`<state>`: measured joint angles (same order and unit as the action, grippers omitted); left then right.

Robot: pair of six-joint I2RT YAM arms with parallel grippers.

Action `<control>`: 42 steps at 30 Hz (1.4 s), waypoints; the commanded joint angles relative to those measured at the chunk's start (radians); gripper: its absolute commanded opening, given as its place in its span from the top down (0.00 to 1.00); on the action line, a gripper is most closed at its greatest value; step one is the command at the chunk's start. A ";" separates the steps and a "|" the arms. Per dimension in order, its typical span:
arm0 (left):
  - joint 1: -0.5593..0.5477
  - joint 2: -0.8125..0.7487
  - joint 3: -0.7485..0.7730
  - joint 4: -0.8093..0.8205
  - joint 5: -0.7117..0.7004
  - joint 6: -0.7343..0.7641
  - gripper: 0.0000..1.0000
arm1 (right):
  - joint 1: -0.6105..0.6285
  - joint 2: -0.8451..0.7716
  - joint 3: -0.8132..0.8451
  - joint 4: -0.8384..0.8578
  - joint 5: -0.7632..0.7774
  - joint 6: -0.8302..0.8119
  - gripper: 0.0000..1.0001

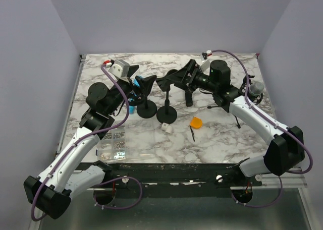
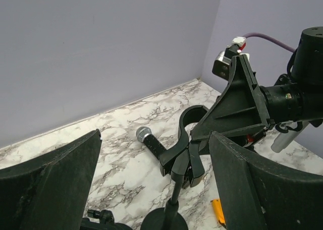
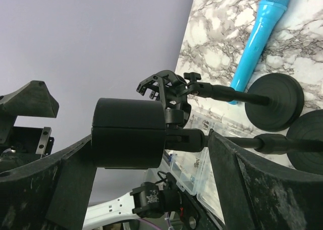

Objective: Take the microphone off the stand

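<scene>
A black microphone [image 2: 151, 143] with a silver grille lies on the table behind a black stand with an empty clip; its round base [image 1: 166, 115] rests mid-table. The microphone shows as a dark bar in the top view [image 1: 162, 81]. My right gripper [image 1: 177, 78] is open, its fingers [image 3: 242, 189] on either side of the black clip barrel [image 3: 128, 134]; I cannot tell if they touch it. My left gripper [image 1: 145, 83] is open and empty, facing the stand's empty clip from a short way off [image 2: 155, 139].
A second stand [image 1: 147, 109] with an empty clip [image 3: 166, 89] stands left of the first; a blue microphone [image 3: 260, 36] lies by its base. An orange piece [image 1: 196, 122], a white block [image 1: 165, 127] and a clear parts box [image 1: 113, 144] lie nearer me.
</scene>
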<state>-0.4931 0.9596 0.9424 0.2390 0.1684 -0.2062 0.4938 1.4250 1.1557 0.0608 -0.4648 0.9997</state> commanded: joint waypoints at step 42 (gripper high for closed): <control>0.001 0.000 0.047 -0.027 0.031 -0.012 0.14 | 0.015 0.108 -0.039 -0.155 0.147 -0.252 0.11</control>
<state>-0.4931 0.9588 0.9588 0.2211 0.1738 -0.2100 0.5049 1.5333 1.0164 0.2054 -0.4297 0.9199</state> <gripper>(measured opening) 0.856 0.828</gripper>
